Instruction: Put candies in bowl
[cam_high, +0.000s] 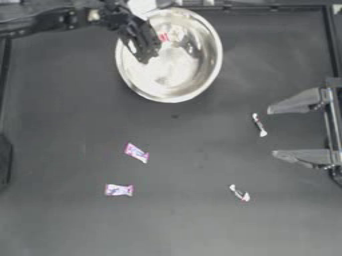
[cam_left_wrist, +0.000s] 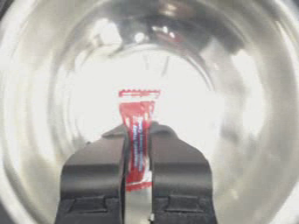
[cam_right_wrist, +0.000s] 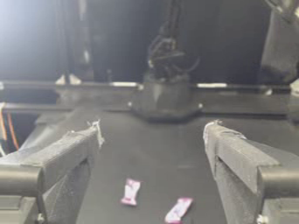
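Left end effector (cam_left_wrist: 138, 148) over the metal bowl (cam_high: 194, 75), clamped on the red-and-white candy (cam_left_wrist: 137, 131). Right end effector (cam_high: 284, 131) parked at the bench's (cam_high: 67, 110) right edge, jaws apart. Two purple-pink candies (cam_high: 136, 152) (cam_high: 119, 189) and two whitish twisted ones (cam_high: 259, 124) (cam_high: 239, 193) lie on the bench.

No text can be read anywhere. The red candy (cam_left_wrist: 136, 140) pinched in the left hand (cam_left_wrist: 137, 144) carries small blue print down its wrapper, too blurred to make out; the other wrappers show only colour patches.
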